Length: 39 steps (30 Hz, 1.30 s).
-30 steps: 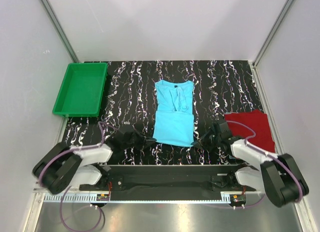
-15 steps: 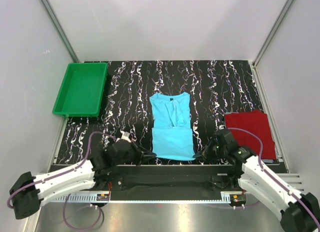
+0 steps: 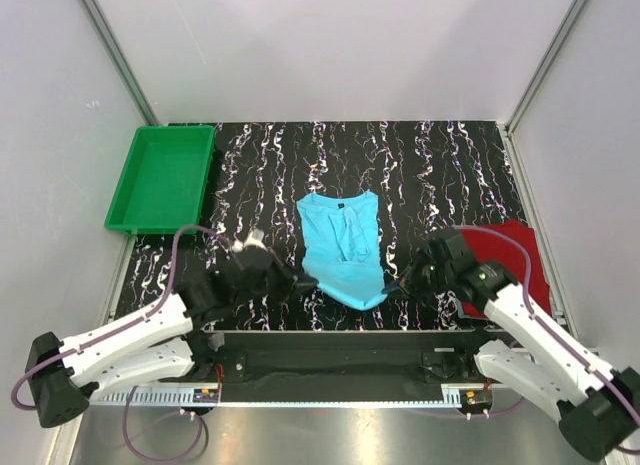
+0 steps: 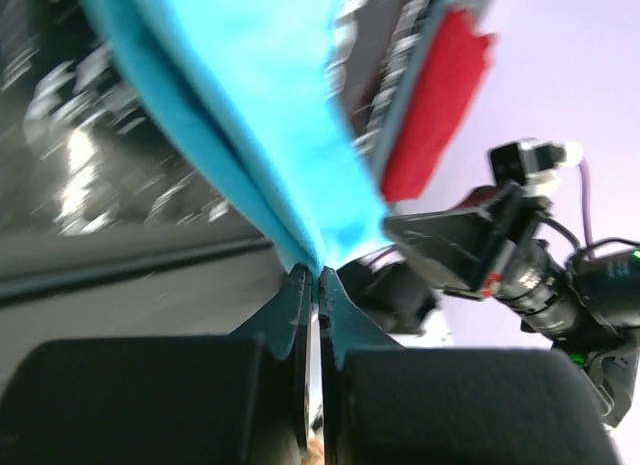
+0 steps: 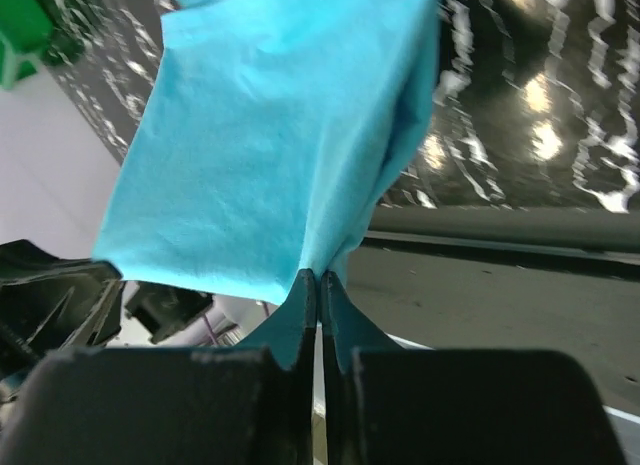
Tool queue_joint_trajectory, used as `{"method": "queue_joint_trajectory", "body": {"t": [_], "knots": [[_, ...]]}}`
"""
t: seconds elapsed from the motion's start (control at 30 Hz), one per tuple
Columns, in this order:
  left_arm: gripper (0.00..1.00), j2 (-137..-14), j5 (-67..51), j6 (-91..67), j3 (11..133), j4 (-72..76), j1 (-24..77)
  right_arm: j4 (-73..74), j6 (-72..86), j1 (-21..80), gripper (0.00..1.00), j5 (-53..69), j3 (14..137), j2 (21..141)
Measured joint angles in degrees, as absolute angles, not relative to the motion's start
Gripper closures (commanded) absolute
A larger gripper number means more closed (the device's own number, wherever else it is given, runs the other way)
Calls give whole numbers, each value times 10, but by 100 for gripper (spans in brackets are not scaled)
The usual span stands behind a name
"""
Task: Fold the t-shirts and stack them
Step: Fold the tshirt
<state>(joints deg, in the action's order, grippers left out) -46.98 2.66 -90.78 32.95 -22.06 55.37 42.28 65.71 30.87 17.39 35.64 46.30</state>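
Observation:
The turquoise t-shirt (image 3: 342, 245) lies in the middle of the table, its near hem lifted off the surface and sagging between my grippers. My left gripper (image 3: 303, 282) is shut on the hem's left corner; in the left wrist view (image 4: 317, 275) the cloth (image 4: 240, 115) runs up from the closed jaws. My right gripper (image 3: 395, 282) is shut on the hem's right corner; in the right wrist view (image 5: 319, 276) the shirt (image 5: 270, 155) hangs from the jaws. The dark red folded t-shirt (image 3: 510, 255) lies at the right, partly hidden by my right arm, and shows in the left wrist view (image 4: 430, 115).
A green plastic tray (image 3: 160, 180) stands at the back left. The table (image 3: 450, 175) is black with white streaks, its metal front rail just below my grippers. White walls close in the sides and back.
Both grippers have risen and moved away from the front edge with the shirt's near hem, which now hangs above the table. The shirt's body has shifted a little toward the front.

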Motion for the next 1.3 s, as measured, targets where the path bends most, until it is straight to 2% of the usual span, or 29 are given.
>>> {"method": "queue_joint_trajectory", "body": {"t": [0.23, 0.5, 0.9, 1.3], "knots": [[100, -540, 9, -821, 424, -208, 443, 416, 605, 290, 100, 174, 488, 592], [100, -648, -59, -766, 481, -191, 325, 410, 540, 175, 100, 232, 573, 714], [100, -795, -155, -737, 568, -131, 229, 397, 482, 103, 100, 332, 701, 892], [100, -947, -209, -735, 677, -92, 194, 397, 459, 66, 100, 385, 812, 1035]]}}
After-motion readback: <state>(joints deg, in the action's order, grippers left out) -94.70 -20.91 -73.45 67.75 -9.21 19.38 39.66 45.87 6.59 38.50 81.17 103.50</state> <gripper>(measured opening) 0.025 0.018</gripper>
